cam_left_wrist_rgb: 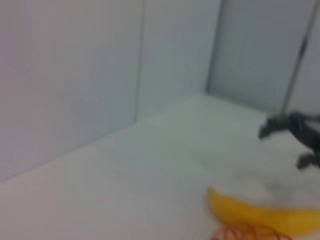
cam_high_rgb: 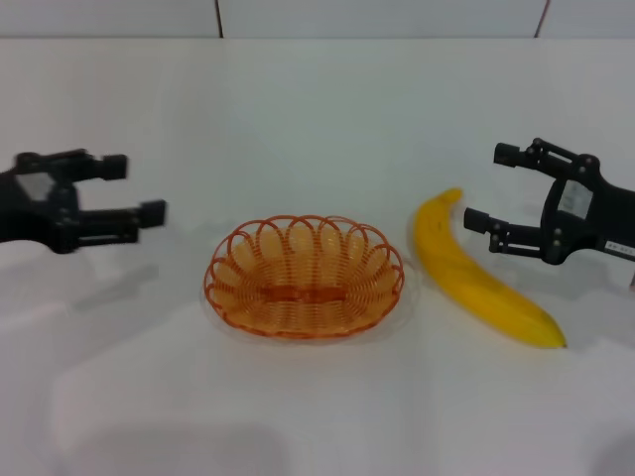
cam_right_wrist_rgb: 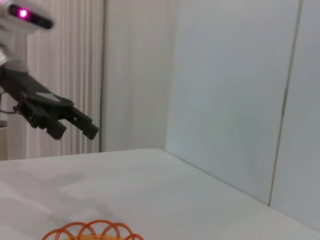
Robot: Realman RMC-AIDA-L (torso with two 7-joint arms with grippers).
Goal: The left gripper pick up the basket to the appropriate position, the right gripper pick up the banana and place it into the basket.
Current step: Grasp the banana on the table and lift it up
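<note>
The orange wire basket (cam_high_rgb: 304, 277) sits empty at the middle of the white table. The yellow banana (cam_high_rgb: 474, 273) lies on the table just right of it, apart from the rim. My left gripper (cam_high_rgb: 133, 189) hovers open and empty to the left of the basket. My right gripper (cam_high_rgb: 491, 188), with a white label, hovers open and empty to the right of the banana's upper end. The left wrist view shows the banana (cam_left_wrist_rgb: 260, 214), a bit of basket rim (cam_left_wrist_rgb: 245, 233) and the right gripper (cam_left_wrist_rgb: 282, 144). The right wrist view shows the basket rim (cam_right_wrist_rgb: 95, 231) and the left gripper (cam_right_wrist_rgb: 82, 127).
The white table (cam_high_rgb: 317, 119) stretches back to a pale panelled wall (cam_high_rgb: 377, 18). Nothing else stands on it.
</note>
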